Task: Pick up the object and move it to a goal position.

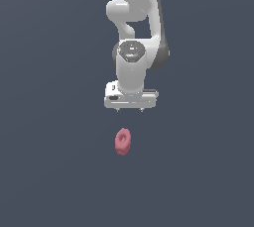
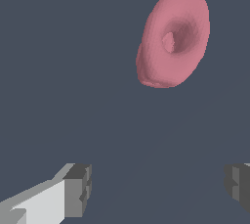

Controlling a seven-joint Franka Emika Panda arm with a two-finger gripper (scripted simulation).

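Nearest the wrist camera are my two fingers (image 2: 73, 191), blocky grey pads on flat white arms, set far apart with nothing between them; my gripper (image 2: 156, 186) stands wide and holds nothing. Both pads look matte, with squared edges and stepped faces; the second one is cut off at the frame edge.

Beyond them is the ring (image 2: 173, 37), a small pink-red doughnut with a dull, unglossy surface and slightly faceted, lumpy curves. Its centre hole shows as a shallow funnel narrowing to a small opening. It is turned at an angle to the wrist camera, so it reads as an oval, with its thick rounded rim showing along one side.

From the exterior view the ring (image 1: 122, 141) stands on edge, below my gripper (image 1: 130, 110) and apart from it, a little toward the exterior view's left of my fingertips. It is much smaller than my hand.

My arm (image 1: 134, 37) is smooth white with rounded, tubular links, a dark grey round cap on the joint facing the camera and dark trim behind it. My hand is a flat white bar with two short tips pointing down.

All around is plain dark slate-blue ground (image 1: 49, 171), untextured. No writing or label can be read anywhere
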